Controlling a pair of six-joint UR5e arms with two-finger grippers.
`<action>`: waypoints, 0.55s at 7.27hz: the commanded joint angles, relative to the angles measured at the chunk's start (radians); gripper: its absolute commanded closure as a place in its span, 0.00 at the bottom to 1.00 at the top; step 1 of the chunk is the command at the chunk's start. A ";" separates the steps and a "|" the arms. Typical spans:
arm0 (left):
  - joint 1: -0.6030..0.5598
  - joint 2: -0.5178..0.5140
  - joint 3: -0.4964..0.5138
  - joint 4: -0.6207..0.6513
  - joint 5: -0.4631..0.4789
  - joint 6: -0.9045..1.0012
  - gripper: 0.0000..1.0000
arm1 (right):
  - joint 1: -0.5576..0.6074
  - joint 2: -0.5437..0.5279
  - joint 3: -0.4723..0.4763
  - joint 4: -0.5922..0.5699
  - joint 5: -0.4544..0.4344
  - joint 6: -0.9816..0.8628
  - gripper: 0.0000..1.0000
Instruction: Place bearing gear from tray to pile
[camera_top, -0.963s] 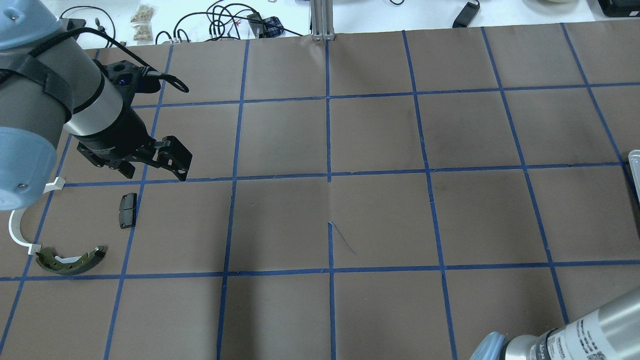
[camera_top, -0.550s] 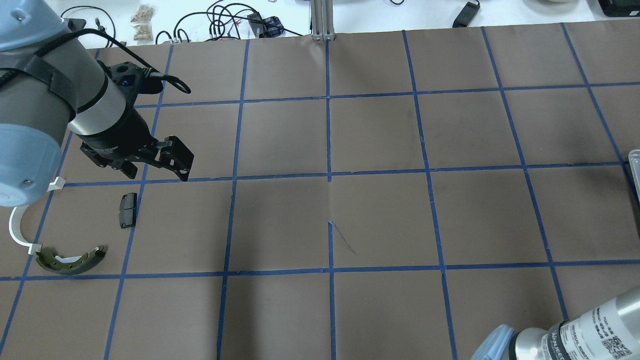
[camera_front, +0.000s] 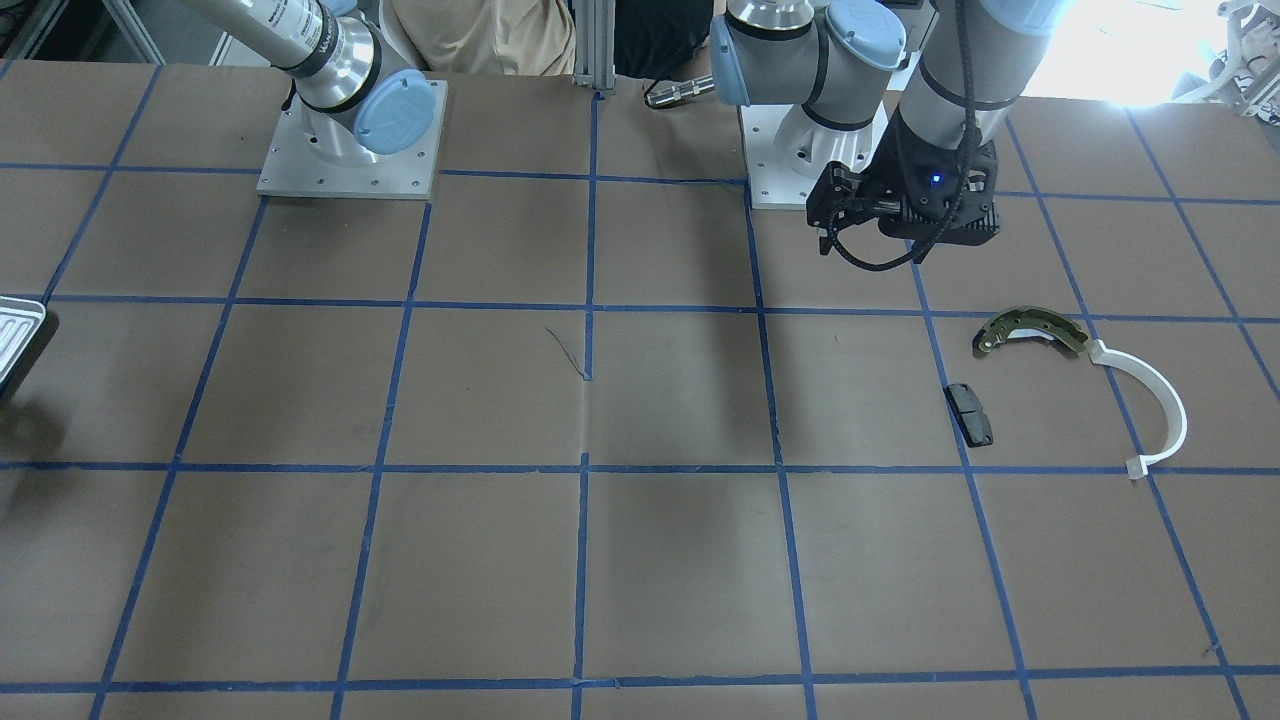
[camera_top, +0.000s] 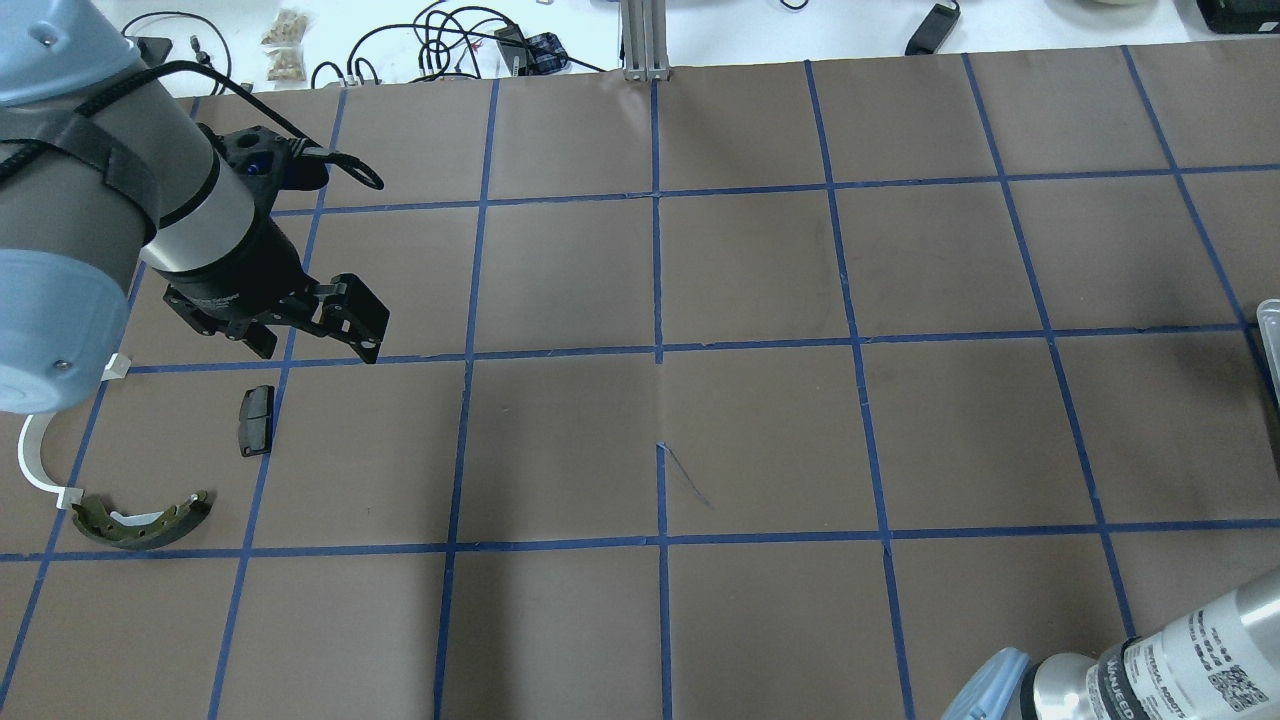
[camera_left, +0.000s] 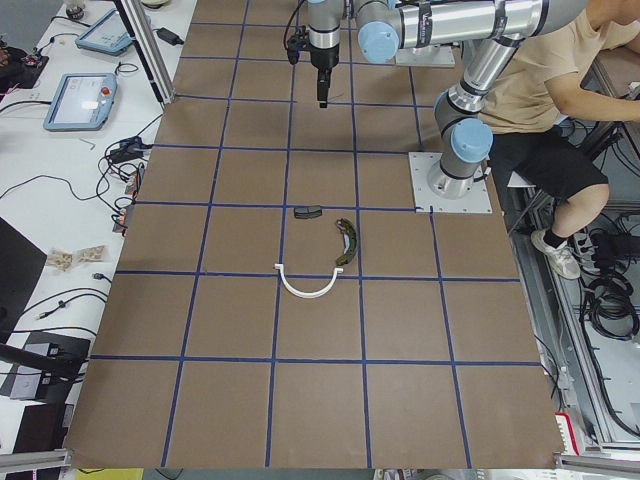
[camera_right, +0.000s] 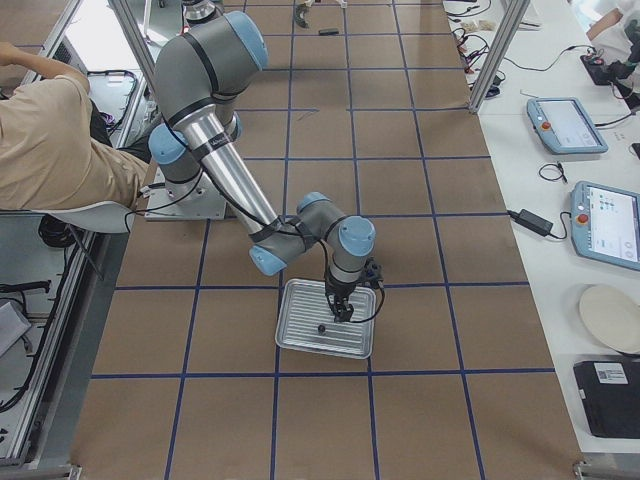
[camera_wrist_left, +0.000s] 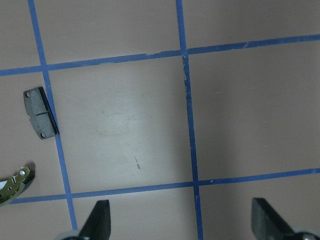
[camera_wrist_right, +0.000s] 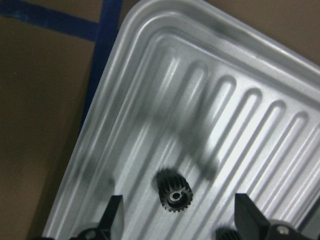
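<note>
The small dark bearing gear (camera_wrist_right: 173, 196) lies on the ribbed floor of the silver tray (camera_wrist_right: 150, 60), near its rounded corner. My right gripper (camera_wrist_right: 180, 222) is open just above it, one finger on each side, apart from it. The exterior right view shows this gripper (camera_right: 340, 308) low over the tray (camera_right: 300, 345). The pile lies at the far left: an olive brake shoe (camera_top: 140, 520), a white plastic arc (camera_top: 35, 460) and a dark pad (camera_top: 256, 420). My left gripper (camera_top: 315, 345) hangs open and empty just beyond the pad.
The table is brown paper with a blue tape grid. The tray's edge (camera_top: 1270, 340) shows at the right border of the overhead view. Cables and small items (camera_top: 450, 45) lie beyond the far edge. A person (camera_left: 540, 90) sits by the robot's base.
The left gripper has hardly moved and stays open. The right arm's segment at the bottom right has slid a little further right and up.
</note>
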 joint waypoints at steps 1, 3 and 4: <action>0.001 0.000 -0.002 0.005 0.000 0.000 0.00 | -0.001 0.008 -0.001 -0.005 0.011 -0.017 0.26; 0.001 -0.002 -0.005 0.005 0.000 0.000 0.00 | -0.002 0.008 -0.001 -0.003 0.008 -0.023 0.41; 0.001 0.000 -0.011 0.007 -0.001 -0.001 0.00 | -0.011 0.008 -0.001 -0.003 0.010 -0.029 0.52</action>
